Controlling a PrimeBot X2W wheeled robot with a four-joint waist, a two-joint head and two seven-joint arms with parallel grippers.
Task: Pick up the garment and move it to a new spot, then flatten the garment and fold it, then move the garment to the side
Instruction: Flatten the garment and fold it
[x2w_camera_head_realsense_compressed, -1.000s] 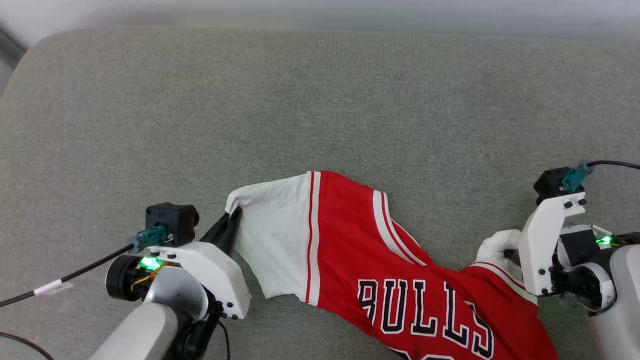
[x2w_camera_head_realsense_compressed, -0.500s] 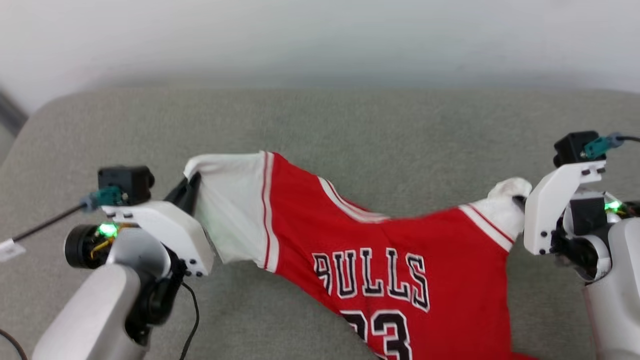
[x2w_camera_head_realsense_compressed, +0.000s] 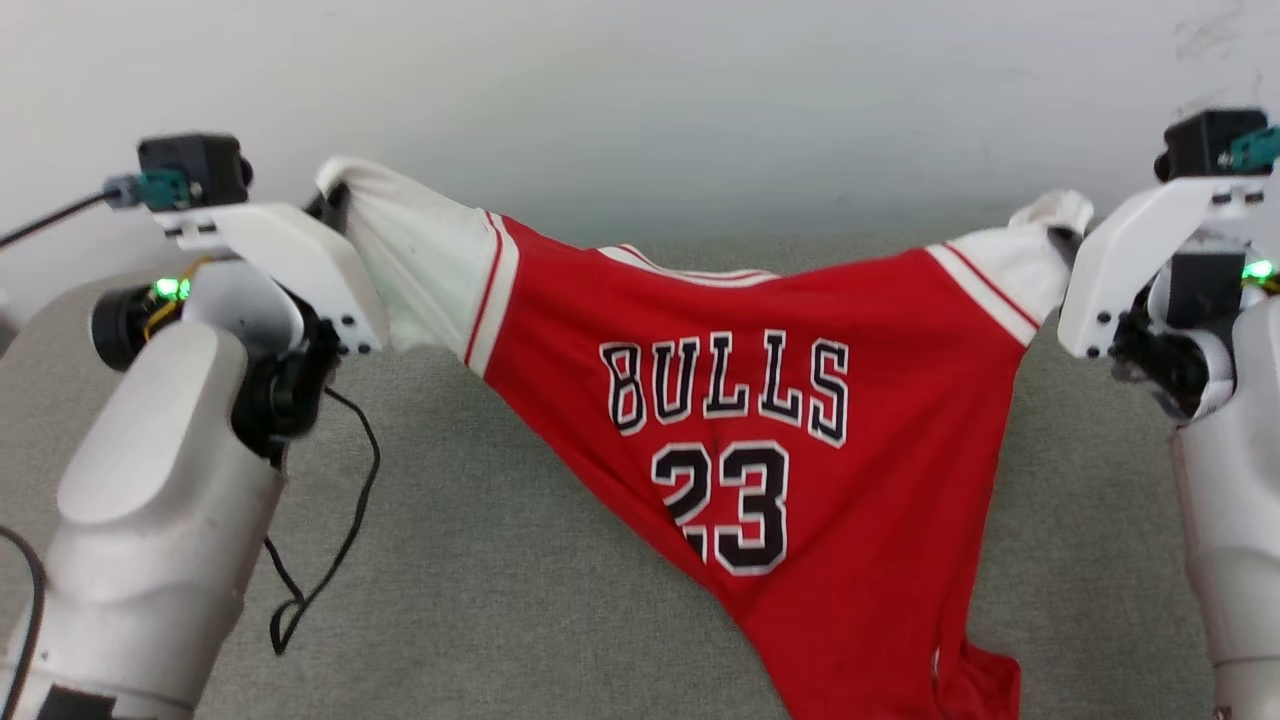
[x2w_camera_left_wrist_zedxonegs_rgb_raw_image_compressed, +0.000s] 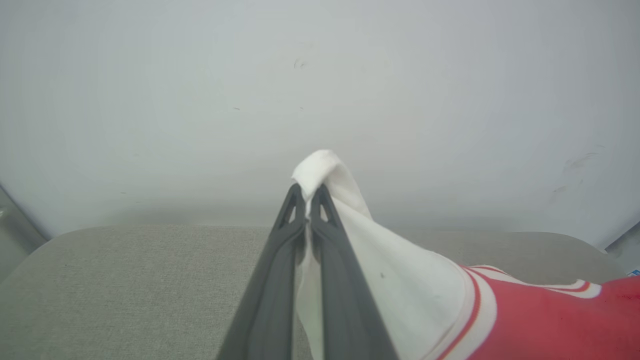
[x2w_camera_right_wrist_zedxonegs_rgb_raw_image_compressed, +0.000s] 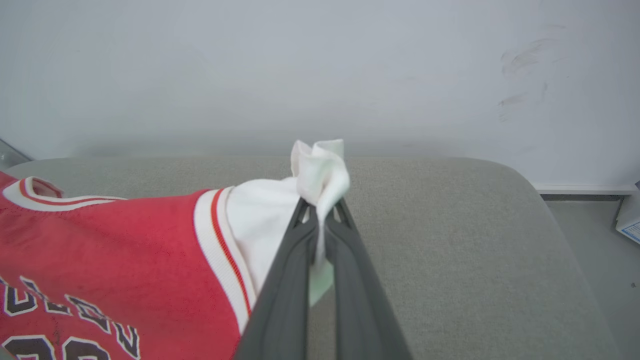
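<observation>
The garment (x2w_camera_head_realsense_compressed: 760, 420), a red jersey with white sleeves and black lettering with the number 23, hangs stretched between both arms above the grey cushion (x2w_camera_head_realsense_compressed: 500, 600). My left gripper (x2w_camera_head_realsense_compressed: 330, 205) is shut on the left white sleeve (x2w_camera_left_wrist_zedxonegs_rgb_raw_image_compressed: 320, 167); in the left wrist view the gripper (x2w_camera_left_wrist_zedxonegs_rgb_raw_image_compressed: 307, 192) pinches the cloth at its tips. My right gripper (x2w_camera_head_realsense_compressed: 1065, 240) is shut on the right white sleeve (x2w_camera_right_wrist_zedxonegs_rgb_raw_image_compressed: 320, 170); the right wrist view shows that gripper (x2w_camera_right_wrist_zedxonegs_rgb_raw_image_compressed: 320, 210) clamped on the bunched cloth. The jersey's lower hem droops toward the cushion at the bottom right.
A pale wall (x2w_camera_head_realsense_compressed: 640, 100) rises right behind the cushion. The cushion's rounded right edge (x2w_camera_right_wrist_zedxonegs_rgb_raw_image_compressed: 550, 210) drops to a floor with a white box corner (x2w_camera_right_wrist_zedxonegs_rgb_raw_image_compressed: 630, 220). A black cable (x2w_camera_head_realsense_compressed: 320, 560) dangles from my left arm.
Both arms have lifted the jersey off the cushion and spread it wide. The right gripper has closed on its sleeve. The head camera has tilted up, bringing the wall into view.
</observation>
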